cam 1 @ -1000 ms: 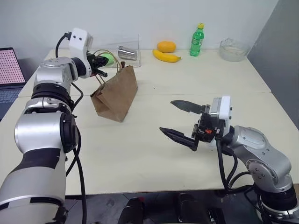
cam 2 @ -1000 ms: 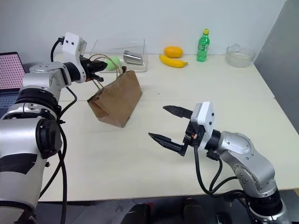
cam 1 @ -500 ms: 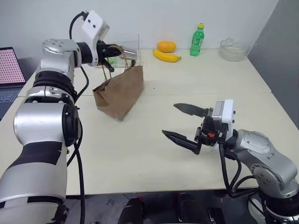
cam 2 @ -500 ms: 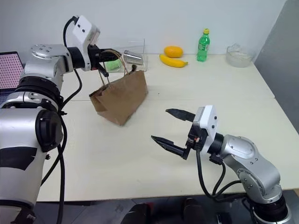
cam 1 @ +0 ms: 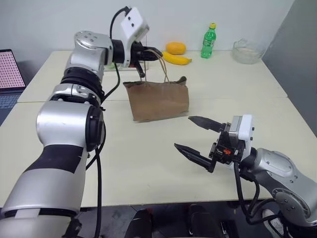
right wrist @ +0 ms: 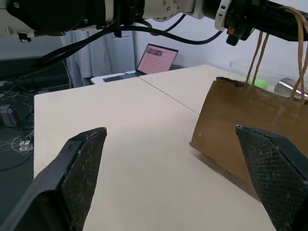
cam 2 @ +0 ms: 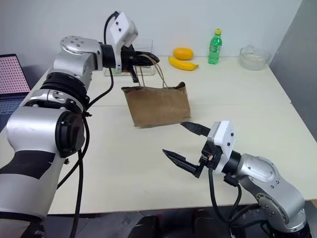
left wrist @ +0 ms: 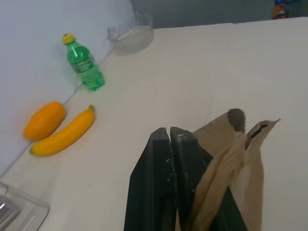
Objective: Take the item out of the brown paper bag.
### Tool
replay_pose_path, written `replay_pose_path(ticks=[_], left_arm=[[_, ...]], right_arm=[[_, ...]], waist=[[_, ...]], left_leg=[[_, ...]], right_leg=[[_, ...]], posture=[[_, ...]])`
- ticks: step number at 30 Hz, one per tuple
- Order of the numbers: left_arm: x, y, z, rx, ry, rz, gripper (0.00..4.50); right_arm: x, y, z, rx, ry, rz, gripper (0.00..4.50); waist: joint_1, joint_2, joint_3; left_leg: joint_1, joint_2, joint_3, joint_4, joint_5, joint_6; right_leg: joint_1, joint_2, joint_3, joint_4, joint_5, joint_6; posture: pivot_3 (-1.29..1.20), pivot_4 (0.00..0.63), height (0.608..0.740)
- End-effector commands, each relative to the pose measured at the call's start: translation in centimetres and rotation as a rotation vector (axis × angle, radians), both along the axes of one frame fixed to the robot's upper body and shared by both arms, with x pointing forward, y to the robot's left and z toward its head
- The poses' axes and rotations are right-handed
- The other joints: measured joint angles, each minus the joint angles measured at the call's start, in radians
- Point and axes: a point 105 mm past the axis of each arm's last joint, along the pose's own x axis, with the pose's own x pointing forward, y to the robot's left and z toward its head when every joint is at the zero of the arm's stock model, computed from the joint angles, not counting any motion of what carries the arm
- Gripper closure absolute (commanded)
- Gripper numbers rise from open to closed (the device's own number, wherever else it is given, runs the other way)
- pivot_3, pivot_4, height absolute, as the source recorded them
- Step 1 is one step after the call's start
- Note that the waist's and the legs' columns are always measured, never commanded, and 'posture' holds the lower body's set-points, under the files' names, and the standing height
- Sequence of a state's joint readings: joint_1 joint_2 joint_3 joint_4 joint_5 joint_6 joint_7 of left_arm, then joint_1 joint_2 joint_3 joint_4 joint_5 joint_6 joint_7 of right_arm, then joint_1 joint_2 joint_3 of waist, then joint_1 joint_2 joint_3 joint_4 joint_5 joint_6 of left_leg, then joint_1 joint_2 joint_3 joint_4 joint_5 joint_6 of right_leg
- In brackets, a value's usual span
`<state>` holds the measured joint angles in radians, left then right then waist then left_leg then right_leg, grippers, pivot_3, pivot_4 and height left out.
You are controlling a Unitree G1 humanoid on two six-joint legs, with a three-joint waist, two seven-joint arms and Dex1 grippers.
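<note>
Left eye view, item one: crinkled brown kraft paper bag [cam 1: 159, 100] with thin beige looped string handles [cam 1: 163, 69], hanging upright by those handles with its base at or just above the pale tabletop [cam 1: 233, 84]. The left gripper [cam 1: 150, 53], two black fingers pressed together on the handle strings, is keeping the bag raised and its mouth pointing upward, probably so the other arm can reach in from above.

Item two: right gripper [cam 1: 194, 136], black fingers standing wide apart and gripping nothing, hovering above the table just in front of the bag, aimed toward it. Judged to be waiting in a ready pose for the reach into the bag.

Item three: the item named by the task is presumably sitting inside the bag, hidden by the paper; the bag mouth, as seen in the left wrist view, is showing nothing of it.

Item four, bystanders at the far edge: green plastic soda bottle with yellow cap [cam 1: 209, 41], yellow banana [cam 1: 177, 59], orange fruit [cam 1: 176, 48], clear glass bowl [cam 1: 246, 52]. All are standing well apart from the bag.
</note>
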<state>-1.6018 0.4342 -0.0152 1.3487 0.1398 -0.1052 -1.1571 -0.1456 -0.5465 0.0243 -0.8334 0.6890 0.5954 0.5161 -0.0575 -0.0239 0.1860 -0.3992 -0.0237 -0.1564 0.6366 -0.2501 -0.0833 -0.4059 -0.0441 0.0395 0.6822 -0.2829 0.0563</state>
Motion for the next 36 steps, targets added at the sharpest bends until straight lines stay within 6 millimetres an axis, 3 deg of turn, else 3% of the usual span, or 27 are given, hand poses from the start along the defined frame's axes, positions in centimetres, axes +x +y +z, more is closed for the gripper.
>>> replay_pose_path(ticks=[1, 10, 22, 36], left_arm=[[-0.2, -1.0, 2.1, 0.048, -0.15, -0.01, 4.44], [-0.2, -3.1, 1.5, 0.061, -0.202, -0.047, 4.44], [0.1, -2.6, -0.5, 0.114, -0.088, -0.031, 4.44], [0.3, -2.4, 1.0, 0.044, -0.053, 0.018, 4.44]], right_arm=[[-0.5, -0.3, 1.2, 0.022, -0.076, -0.066, 0.0], [-0.4, -1.9, 2.1, 0.003, -0.109, -0.257, 0.0], [0.3, -3.6, 3.1, -0.007, -0.069, -0.352, 0.0], [1.3, -4.2, 3.6, -0.002, -0.084, -0.373, 0.0]], waist=[[0.0, 0.0, 0.0], [0.0, 0.0, 0.0], [0.0, 0.0, 0.0], [0.0, 0.0, 0.0]], left_leg=[[0.0, 0.0, 0.0, 0.0, 0.0, 0.0], [-0.001, -0.001, 0.0, 0.002, 0.0, 0.0], [-0.001, -0.001, 0.0, 0.003, 0.0, 0.001], [-0.001, -0.001, 0.0, 0.006, 0.0, 0.001]], right_leg=[[0.0, 0.0, 0.0, 0.0, 0.0, 0.0], [0.0, 0.0, 0.001, 0.001, 0.0, 0.0], [0.0, 0.0, 0.001, 0.002, 0.0, 0.0], [0.001, 0.0, 0.001, 0.005, 0.0, 0.0]], posture=[[0.0, 0.15, 0.74], [0.0, 0.15, 0.74], [0.0, 0.15, 0.74], [0.0, 0.15, 0.74]])
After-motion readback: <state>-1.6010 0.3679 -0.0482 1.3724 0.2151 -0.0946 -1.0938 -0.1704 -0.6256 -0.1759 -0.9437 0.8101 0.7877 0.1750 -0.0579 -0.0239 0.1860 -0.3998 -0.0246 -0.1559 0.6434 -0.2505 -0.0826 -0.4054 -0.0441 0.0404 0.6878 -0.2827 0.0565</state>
